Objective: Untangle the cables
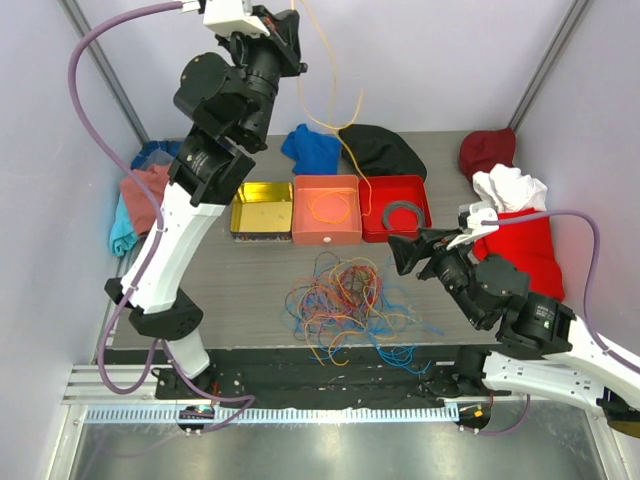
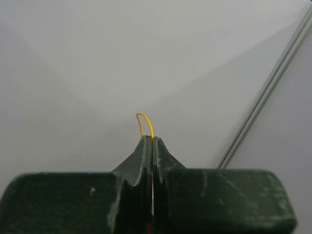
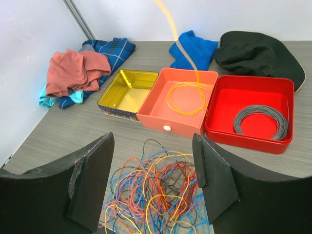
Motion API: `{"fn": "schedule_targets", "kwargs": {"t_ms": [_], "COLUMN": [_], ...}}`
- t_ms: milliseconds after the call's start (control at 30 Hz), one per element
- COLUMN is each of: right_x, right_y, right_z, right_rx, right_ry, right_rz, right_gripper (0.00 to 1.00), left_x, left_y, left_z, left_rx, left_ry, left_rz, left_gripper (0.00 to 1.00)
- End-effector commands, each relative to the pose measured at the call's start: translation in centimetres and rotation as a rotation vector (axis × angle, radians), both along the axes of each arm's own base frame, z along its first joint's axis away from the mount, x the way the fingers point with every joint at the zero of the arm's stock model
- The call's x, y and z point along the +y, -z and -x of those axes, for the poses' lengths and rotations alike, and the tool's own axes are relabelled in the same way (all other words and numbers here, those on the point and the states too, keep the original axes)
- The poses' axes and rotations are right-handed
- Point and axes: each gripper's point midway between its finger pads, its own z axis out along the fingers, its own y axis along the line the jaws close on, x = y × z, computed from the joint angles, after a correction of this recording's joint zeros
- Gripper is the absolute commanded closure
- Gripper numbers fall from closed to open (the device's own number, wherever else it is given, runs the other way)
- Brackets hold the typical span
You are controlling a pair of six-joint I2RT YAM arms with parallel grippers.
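A loose tangle of cables (image 1: pixel 340 295) (image 3: pixel 156 195) in orange, yellow, blue, red and dark colours is spread on the desk (image 1: pixel 240 280) (image 3: pixel 73 131), just in front of the orange tray (image 1: pixel 325 235) (image 3: pixel 170 124), on the side nearer the arm bases. One yellow cable (image 1: pixel 347 152) (image 2: pixel 145 122) is pinched in the left gripper (image 1: pixel 285 35) (image 2: pixel 152 141), which is raised high above and behind the orange tray. Its jaws are pressed fully together on the strand, and a short loop of it is seen curling out above the fingertips in the left wrist view. From there the strand hangs down, and its lower end hangs free, while another yellow cable is laid in a coil inside the orange tray. The right gripper (image 1: pixel 405 250) (image 3: pixel 152 141) is held well above the desk, in front of the orange tray and towards the right arm's side. Its jaws are spread wide with nothing between them, and it is pointed at the tangle. A yellow tin (image 1: pixel 262 235) (image 3: pixel 114 109) is set against the orange tray on the left arm's side. A red tray (image 1: pixel 395 232) (image 3: pixel 243 139) is set against the other side, with a grey coiled ring (image 1: pixel 405 203) (image 3: pixel 261 108) lying in it. Behind the orange tray a blue cloth (image 1: pixel 312 148) (image 3: pixel 195 48) and a black cap (image 1: pixel 385 150) (image 3: pixel 258 53) are seen side by side. A heap of clothes (image 1: pixel 145 195) (image 3: pixel 78 70) is piled well to the left of the orange tray, beyond the yellow tin. Red and white cloths (image 1: pixel 515 215) are heaped well to its right, beyond the red tray.
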Motion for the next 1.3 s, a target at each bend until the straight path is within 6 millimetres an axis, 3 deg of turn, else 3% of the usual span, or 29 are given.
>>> {"fn": "schedule_targets", "kwargs": {"t_ms": [0,233,433,700,1100,1267], "right_x": [-0.8,-1.0,-0.9,-1.0,-0.7,-0.7], "right_y": [-2.9,-2.8,-2.6,-1.6,-0.7,-0.3], "right_z": [0.1,0.0,0.0,0.0,-0.3,-0.4], "right_rx": [-0.049,-0.048,-0.043,-0.030,-0.022,-0.018], "right_ry": [0.015,0.022,0.022,0.029,0.039,0.042], "right_rz": [-0.049,-0.044,-0.040,-0.033,0.005,0.012], "right_gripper": [0.27,0.27,0.27,0.27,0.26,0.26], "left_x": [3.5,4.6,4.4,3.1,2.8,1.8], "left_y": [-5.5,-7.4,-6.6,-4.3,-4.2,-3.3], "left_z": [3.3,4.3,3.8,1.8,1.0,0.2], "left_rx": [-0.162,-0.216,-0.202,-0.160,-0.168,-0.149], "left_ry": [-0.018,-0.032,-0.048,-0.076,-0.068,-0.053], "left_rz": [0.112,0.124,0.100,0.049,0.058,0.049], "left_gripper": [1.00,1.00,1.00,1.00,1.00,1.00]}}
